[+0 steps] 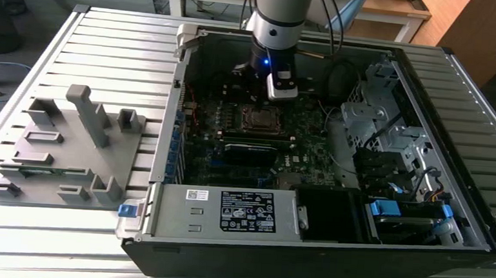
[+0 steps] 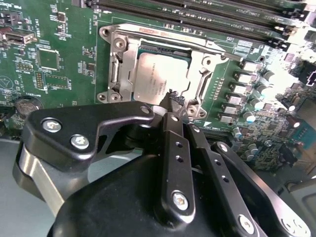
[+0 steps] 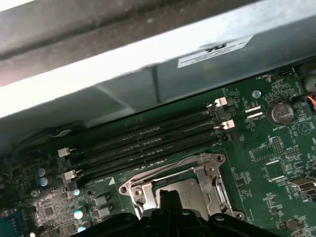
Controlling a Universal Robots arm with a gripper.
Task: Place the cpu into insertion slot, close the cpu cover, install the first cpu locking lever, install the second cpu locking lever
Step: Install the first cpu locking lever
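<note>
The cpu (image 2: 160,74) is seated in the insertion slot (image 2: 118,74), with the cpu cover (image 2: 205,64) laid down around it. The gripper (image 2: 173,106) is held with its fingertips pinched together, grasping nothing, at the socket's edge. The locking-lever step is judged best done with slow, level pressure along the frame. White labels are seen on the power supply (image 1: 226,209); their print cannot be read.

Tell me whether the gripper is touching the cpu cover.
Cannot tell. In the second wrist view the gripper tips overlap the cpu cover edge, hiding any contact or gap.
</note>
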